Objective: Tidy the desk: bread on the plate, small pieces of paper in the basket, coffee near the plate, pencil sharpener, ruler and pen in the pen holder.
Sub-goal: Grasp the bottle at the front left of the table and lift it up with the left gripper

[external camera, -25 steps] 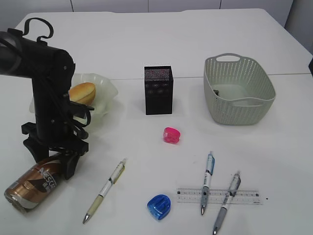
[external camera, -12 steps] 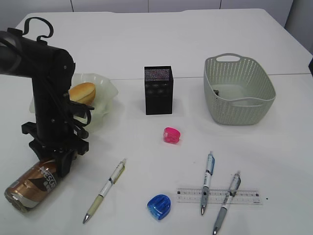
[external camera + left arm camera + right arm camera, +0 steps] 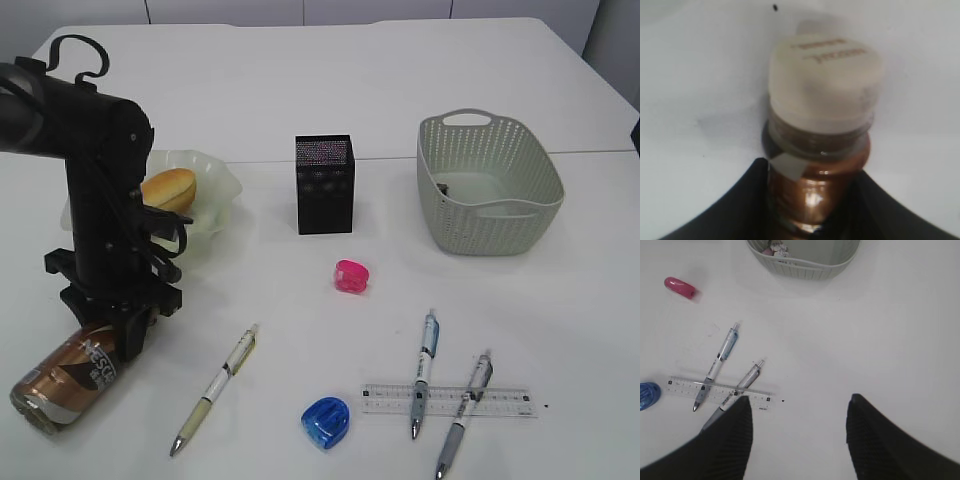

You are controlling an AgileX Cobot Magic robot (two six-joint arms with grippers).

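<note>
Coffee (image 3: pixel 820 145) cap, left wrist only

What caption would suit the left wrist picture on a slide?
Left gripper straddling a lying brown coffee bottle, its cream cap pointing away over the white table.

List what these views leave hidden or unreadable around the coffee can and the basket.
- Left gripper contact on the coffee can: left wrist view is blurred and cropped; exterior view blocked by the arm.
- Cap lettering: blurred, left wrist view.
- Basket contents: mostly hidden by its wall in the exterior view, cut by the top edge in the right wrist view.
</note>
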